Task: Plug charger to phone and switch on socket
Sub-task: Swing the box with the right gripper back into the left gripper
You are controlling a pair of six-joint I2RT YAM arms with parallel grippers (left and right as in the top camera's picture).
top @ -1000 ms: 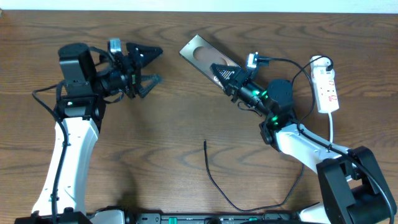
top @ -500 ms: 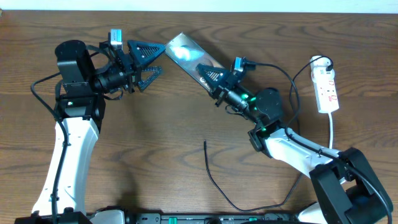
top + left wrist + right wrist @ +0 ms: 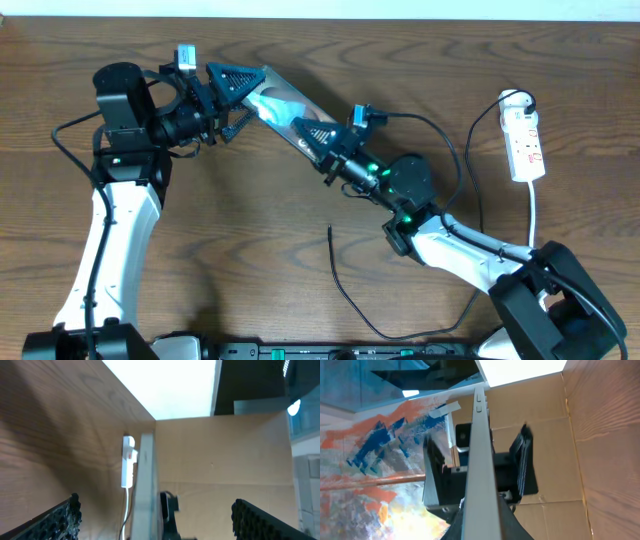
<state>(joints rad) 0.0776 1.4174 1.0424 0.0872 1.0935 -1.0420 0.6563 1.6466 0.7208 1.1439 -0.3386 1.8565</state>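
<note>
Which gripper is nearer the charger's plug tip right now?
Right. The right gripper, shut on the phone, hangs up-table from the charger tip; the left gripper, open, is farther off toward the left.

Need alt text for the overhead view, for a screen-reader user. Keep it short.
The right gripper, shut on one end of the phone, holds it out so its other end sits between the open left gripper fingers. The charger lies loose on the table, tip unplugged; the white socket lies at far right.

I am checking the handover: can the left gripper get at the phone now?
Probably yes: the left gripper is open, and the phone, held out by the right gripper, reaches between its fingers.
</note>
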